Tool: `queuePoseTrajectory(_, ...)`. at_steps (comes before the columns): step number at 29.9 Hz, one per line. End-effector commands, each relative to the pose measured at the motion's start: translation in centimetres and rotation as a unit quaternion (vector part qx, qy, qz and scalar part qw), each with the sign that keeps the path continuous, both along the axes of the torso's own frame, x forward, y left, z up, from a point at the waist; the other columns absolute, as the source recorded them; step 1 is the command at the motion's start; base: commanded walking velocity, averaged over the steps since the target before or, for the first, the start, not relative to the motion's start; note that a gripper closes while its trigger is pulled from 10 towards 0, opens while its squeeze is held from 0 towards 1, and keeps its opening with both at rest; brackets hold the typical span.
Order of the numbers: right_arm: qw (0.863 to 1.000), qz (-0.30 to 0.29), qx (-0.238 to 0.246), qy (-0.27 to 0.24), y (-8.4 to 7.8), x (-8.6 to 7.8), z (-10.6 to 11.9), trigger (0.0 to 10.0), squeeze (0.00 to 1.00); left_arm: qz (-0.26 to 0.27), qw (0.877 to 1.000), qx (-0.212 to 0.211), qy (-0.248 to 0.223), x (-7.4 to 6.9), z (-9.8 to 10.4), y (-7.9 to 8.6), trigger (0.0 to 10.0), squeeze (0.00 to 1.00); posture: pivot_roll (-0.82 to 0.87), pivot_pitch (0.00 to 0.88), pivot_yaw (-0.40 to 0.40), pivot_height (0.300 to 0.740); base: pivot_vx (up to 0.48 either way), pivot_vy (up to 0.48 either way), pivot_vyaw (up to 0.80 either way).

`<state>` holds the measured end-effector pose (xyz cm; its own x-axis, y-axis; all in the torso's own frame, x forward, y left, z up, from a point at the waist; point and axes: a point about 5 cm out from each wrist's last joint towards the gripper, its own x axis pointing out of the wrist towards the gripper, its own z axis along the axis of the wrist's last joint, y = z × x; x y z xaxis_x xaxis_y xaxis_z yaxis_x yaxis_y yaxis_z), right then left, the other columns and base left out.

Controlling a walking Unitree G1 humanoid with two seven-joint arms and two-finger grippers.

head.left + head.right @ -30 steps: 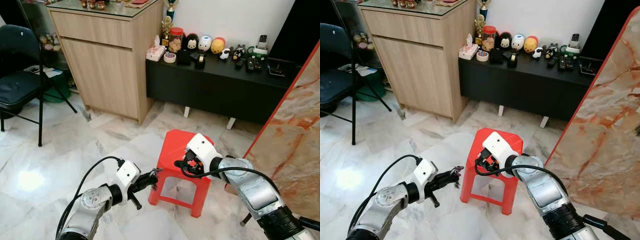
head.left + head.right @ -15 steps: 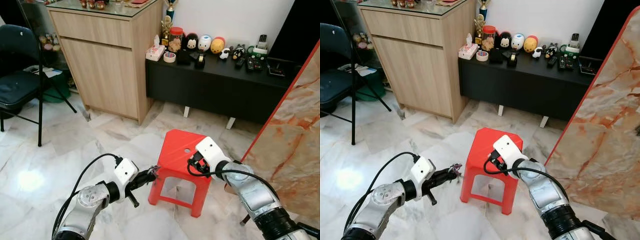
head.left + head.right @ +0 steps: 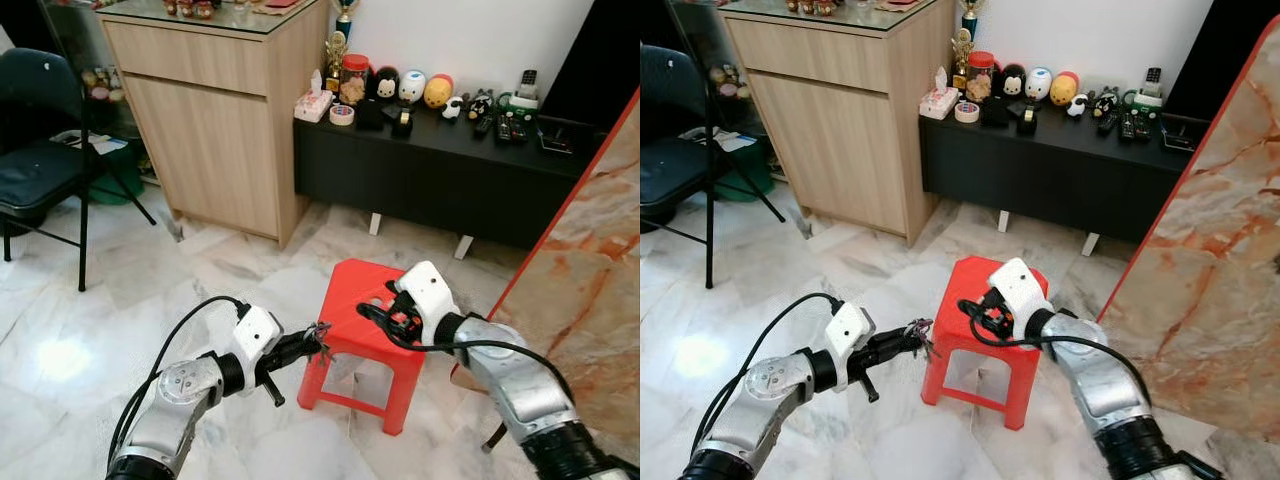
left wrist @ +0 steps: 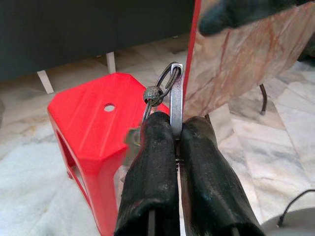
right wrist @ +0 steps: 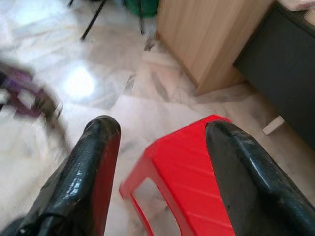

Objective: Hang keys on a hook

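Marble floor [image 3: 120, 300] under red stool [image 3: 360, 330]; left pincer [image 4: 176, 129] clamping keys [image 4: 170, 91], right pincer [image 5: 162, 142] wide.

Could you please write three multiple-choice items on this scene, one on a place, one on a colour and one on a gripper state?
1. Where is the left gripper holding the metal keys on a ring?
A. beside the red plastic stool
B. above the black low cabinet
C. under the black chair

2. What colour is the stool?
A. blue
B. red
C. white

3. How do the right gripper fingers stand?
A. shut on the keys
B. shut on a cable
C. open, holding nothing

Answers:
1 A: the eye views show the left gripper at the stool's left edge.
2 B: every view shows it red.
3 C: the right wrist view shows the two black fingers spread apart over the stool, nothing between them.
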<state>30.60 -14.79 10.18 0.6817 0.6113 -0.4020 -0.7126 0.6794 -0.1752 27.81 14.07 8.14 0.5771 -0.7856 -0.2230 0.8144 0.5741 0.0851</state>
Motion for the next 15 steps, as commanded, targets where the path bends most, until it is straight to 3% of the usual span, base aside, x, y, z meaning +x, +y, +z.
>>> queuePoseTrajectory(1, 0.999, 0.033, -0.025, 0.017, -0.5, -0.8, -0.7, 10.0, 0.00, -0.007, 1.000, -0.016, -0.004, 0.1, 0.9, 0.2, 0.0, 0.00, 0.04, 0.051, -0.069, 0.740, 0.000, 0.000, 0.00)
queuePoseTrajectory(4, 0.997, 0.072, -0.032, 0.022, -0.7, -1.3, -0.8, 10.0, 0.00, -0.004, 0.999, -0.045, 0.005, 0.3, 1.6, 0.4, 0.0, 0.00, 0.04, 0.051, -0.068, 0.740, 0.000, 0.000, 0.00)
queuePoseTrajectory(7, 0.994, 0.107, 0.005, 0.016, -0.2, -1.7, -0.2, 10.0, 0.00, -0.024, 0.997, -0.073, 0.028, 0.1, 2.3, 0.4, 0.0, 0.00, 0.04, 0.049, -0.069, 0.740, 0.000, 0.000, 0.00)
queuePoseTrajectory(15, 0.992, 0.124, 0.004, 0.015, -0.3, -1.6, -0.4, 10.0, 0.00, -0.070, 0.993, -0.065, 0.069, -1.0, 2.2, 0.2, 0.0, 0.00, 0.05, 0.048, -0.066, 0.740, 0.000, 0.000, 0.00)
